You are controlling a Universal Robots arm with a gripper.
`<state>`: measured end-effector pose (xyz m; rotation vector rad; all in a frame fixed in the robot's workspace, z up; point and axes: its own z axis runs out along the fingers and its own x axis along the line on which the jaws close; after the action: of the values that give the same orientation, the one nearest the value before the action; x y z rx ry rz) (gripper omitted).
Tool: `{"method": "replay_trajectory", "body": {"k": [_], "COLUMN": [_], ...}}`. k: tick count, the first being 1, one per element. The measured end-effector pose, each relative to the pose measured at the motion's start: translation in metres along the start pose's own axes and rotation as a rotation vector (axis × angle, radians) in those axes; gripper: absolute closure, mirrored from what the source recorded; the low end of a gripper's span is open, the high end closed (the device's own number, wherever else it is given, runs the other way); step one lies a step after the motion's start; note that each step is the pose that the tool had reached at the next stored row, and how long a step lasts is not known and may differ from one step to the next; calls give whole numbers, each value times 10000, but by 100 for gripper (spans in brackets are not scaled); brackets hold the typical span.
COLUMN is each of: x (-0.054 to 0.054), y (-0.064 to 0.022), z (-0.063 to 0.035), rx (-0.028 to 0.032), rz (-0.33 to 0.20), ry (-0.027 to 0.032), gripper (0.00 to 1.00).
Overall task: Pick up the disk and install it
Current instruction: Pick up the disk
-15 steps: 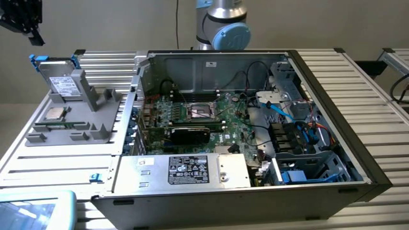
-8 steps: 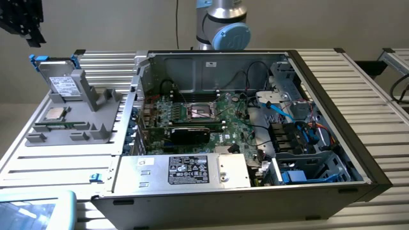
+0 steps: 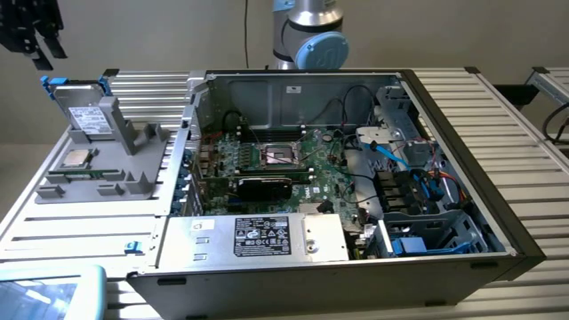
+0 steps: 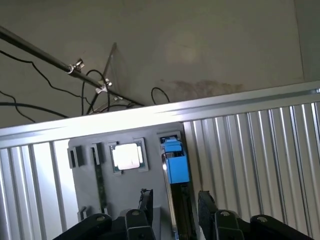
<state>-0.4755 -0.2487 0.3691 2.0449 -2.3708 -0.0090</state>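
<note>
Gripper [image 3: 46, 53] hangs at the upper corner on the exterior view's left, above the grey fixture [image 3: 133, 143] and clear of everything on it. In the wrist view the gripper [image 4: 176, 200] has its two black fingers [image 4: 145, 200] spread wide with nothing gripped between them. The disk [image 4: 176, 167] is seen edge-on below, lined up with the gap, blue carrier end facing the camera. Disk [image 3: 89, 115] stands upright in a slot at the far end of the fixture, white label facing out, blue carrier tabs sticking up at its top corners, not installed. CPU chip [image 3: 74, 159] lies flat in its pocket on the fixture, just beside the disk slot; the wrist view shows the chip [image 4: 128, 156] as bright and washed out on the same fixture [image 4: 125, 190]. Fixture sits on the slatted aluminium table [image 3: 516, 107], at the exterior view's left of the open computer case [image 3: 462, 133]. Inside the case are the motherboard [image 3: 294, 167] and a silver box with a black-and-white label [image 3: 266, 237] at the near edge. Arm base [image 3: 310, 37] stands behind the case.
</note>
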Motion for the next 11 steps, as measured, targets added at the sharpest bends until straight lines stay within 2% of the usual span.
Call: {"method": "replay_trajectory", "body": {"k": [5, 11], "x": [2, -13], "y": [17, 49], "z": [41, 130], "rx": [1, 5], "rz": [-674, -934], "ry": [8, 21], "gripper": [51, 51]}}
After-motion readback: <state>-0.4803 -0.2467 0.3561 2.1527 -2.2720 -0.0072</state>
